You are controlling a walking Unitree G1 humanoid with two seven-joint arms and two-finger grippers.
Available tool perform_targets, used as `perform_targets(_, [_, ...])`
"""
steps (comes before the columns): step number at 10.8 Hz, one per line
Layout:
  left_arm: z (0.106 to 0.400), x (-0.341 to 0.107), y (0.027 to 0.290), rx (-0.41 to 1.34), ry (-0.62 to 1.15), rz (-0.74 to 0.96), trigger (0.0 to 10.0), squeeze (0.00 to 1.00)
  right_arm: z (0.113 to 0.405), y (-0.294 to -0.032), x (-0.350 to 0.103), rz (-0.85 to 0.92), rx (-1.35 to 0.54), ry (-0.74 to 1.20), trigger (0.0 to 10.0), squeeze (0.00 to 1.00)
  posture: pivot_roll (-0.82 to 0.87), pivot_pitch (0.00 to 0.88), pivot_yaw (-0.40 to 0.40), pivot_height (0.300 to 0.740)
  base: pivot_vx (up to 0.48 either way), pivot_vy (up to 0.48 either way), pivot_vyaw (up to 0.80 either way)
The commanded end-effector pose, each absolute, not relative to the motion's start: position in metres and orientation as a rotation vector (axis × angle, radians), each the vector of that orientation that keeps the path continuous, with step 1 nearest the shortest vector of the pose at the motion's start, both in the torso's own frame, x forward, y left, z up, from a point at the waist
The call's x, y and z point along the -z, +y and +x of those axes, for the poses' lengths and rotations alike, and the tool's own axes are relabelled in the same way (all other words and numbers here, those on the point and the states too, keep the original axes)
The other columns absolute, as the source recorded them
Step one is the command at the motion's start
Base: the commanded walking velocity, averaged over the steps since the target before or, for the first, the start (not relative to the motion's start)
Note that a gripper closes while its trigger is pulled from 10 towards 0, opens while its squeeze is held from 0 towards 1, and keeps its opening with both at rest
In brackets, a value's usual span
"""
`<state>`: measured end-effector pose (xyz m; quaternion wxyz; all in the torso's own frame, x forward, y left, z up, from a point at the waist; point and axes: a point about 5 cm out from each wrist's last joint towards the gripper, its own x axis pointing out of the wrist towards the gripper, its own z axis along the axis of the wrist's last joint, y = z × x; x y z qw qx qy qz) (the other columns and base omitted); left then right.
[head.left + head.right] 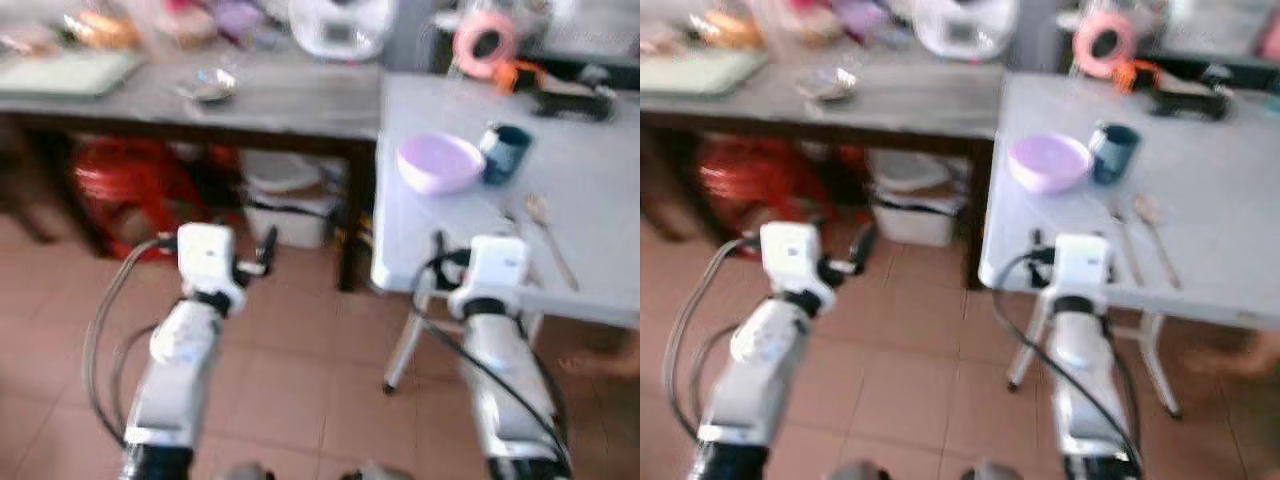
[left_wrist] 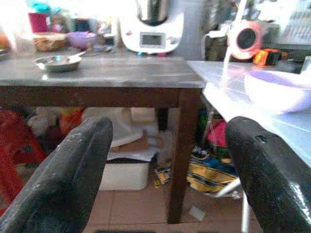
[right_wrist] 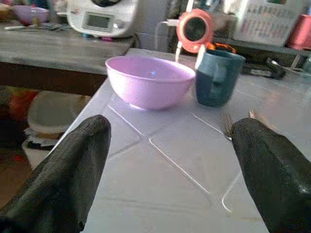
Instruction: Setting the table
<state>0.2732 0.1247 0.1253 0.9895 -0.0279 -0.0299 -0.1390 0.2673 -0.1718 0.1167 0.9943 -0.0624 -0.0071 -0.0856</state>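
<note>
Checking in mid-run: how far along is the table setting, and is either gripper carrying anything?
Done so far: a purple bowl, a teal mug, a fork and a spoon already lie on the white table. In hand: nothing; the left gripper and right gripper are both open and empty, the right one facing the bowl. What else is left cannot be told.

Silver arms, black cables
</note>
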Motion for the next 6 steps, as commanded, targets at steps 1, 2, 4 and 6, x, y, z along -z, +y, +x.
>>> perform_targets(1, [0.273, -0.129, 0.130, 0.285, -0.075, -0.051, 10.0, 0.00, 0.269, -0.168, -0.121, -0.119, 0.155, -0.016, 10.0, 0.00, 0.04, 0.000, -0.012, 0.740, 0.000, 0.000, 0.00])
perform_targets(2, [0.271, -0.129, 0.131, 0.285, -0.075, -0.053, 10.0, 0.00, 0.269, -0.170, -0.123, -0.119, 0.158, -0.018, 10.0, 0.00, 0.03, 0.000, -0.007, 0.740, 0.000, 0.000, 0.00])
perform_targets(4, [0.266, -0.123, 0.128, 0.294, -0.048, -0.099, 10.0, 0.00, 0.268, -0.182, -0.124, -0.131, 0.192, -0.021, 10.0, 0.00, 0.03, 0.005, 0.009, 0.740, 0.336, 0.000, -0.80])
perform_targets(6, [0.265, -0.122, 0.121, 0.322, -0.044, -0.106, 10.0, 0.00, 0.270, -0.176, -0.126, -0.113, 0.183, -0.032, 10.0, 0.00, 0.02, 0.000, 0.012, 0.740, 0.390, 0.000, 0.00])
